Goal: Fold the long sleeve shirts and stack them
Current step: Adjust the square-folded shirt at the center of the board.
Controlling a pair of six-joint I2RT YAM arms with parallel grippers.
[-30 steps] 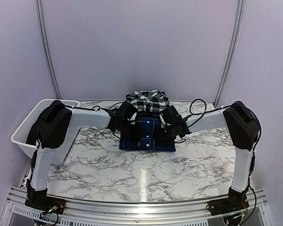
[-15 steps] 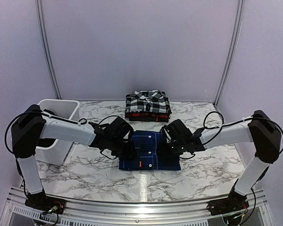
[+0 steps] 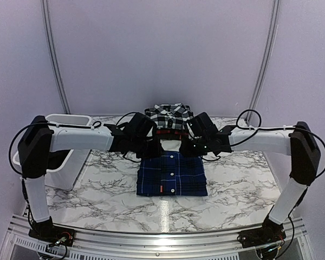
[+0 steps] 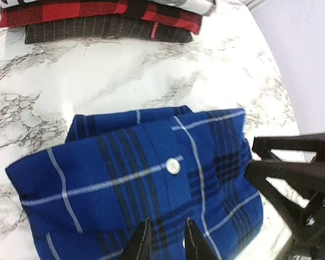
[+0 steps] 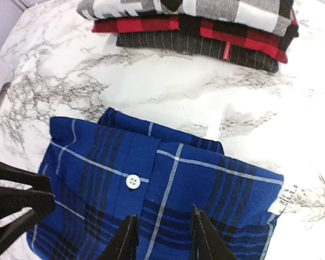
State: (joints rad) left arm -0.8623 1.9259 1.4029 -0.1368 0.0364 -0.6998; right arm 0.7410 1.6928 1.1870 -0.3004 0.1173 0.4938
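The blue shirt [image 3: 172, 174] lies folded into a neat rectangle in the middle of the desk [image 3: 233, 184], buttons up and collar end toward the top of the frame. Behind it, apart from it at the upper centre, is a pile with the black-and-white check shirt [image 3: 169, 115] on top. The red-and-black shirt [image 5: 151, 24] is beneath that, and a dark pinstriped garment [image 5: 195, 43] is at the bottom.

The folding looks finished, so what seems left is lifting the blue shirt onto that pile.

The left gripper [image 3: 153, 147] and right gripper [image 3: 190, 147] hover over the shirt's far edge. Each has its jaws narrowly parted with nothing between them. The white tub [image 3: 70, 162] sits at the left edge.
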